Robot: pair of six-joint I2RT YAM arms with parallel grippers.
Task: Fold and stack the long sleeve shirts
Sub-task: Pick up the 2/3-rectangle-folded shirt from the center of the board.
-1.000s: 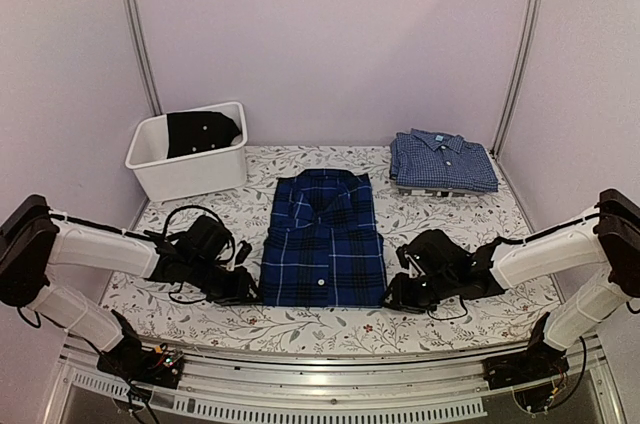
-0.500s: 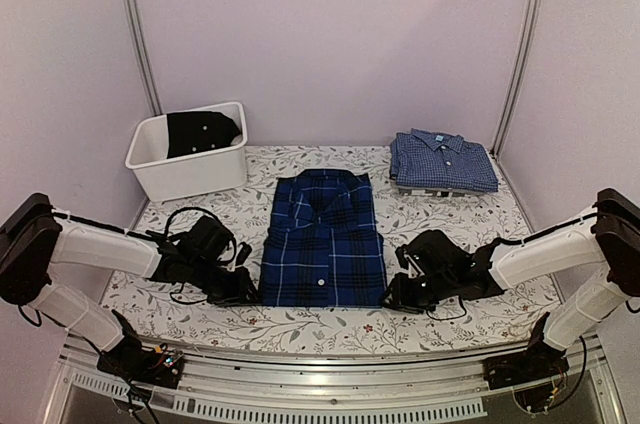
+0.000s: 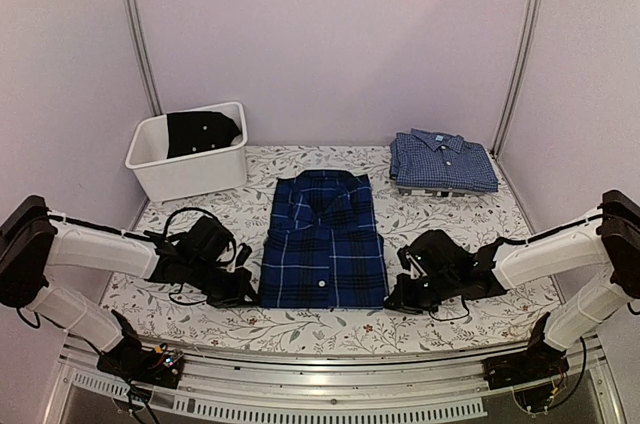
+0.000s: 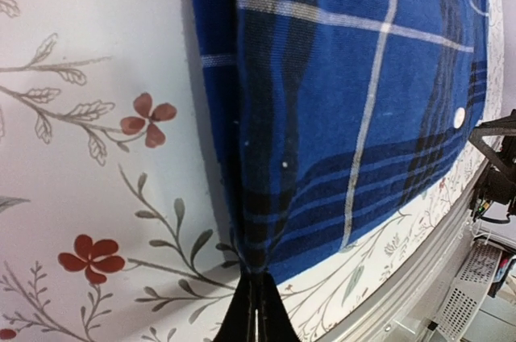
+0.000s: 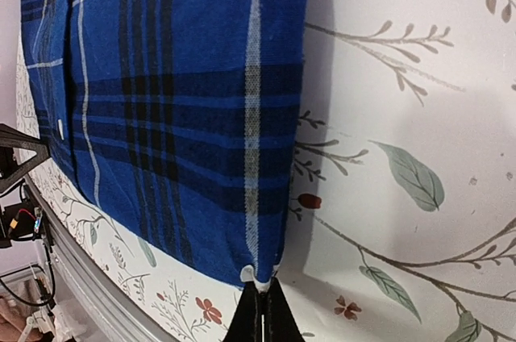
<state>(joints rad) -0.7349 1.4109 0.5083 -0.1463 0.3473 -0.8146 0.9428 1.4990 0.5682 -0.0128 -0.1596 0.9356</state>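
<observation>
Tools both clamped shut: your left tool [image 4: 255, 281] pinches the near-left corner of the plaid shirt [image 3: 324, 239], your right tool [image 5: 260, 287] the near-right one. It's lying folded mid-desk [image 3: 450, 244], with the checked shirt [image 3: 442, 161] back right.

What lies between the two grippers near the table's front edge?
The folded plaid shirt: its near hem spans the gap, left gripper shut on one corner, right gripper on the other. The top view shows it.
</observation>
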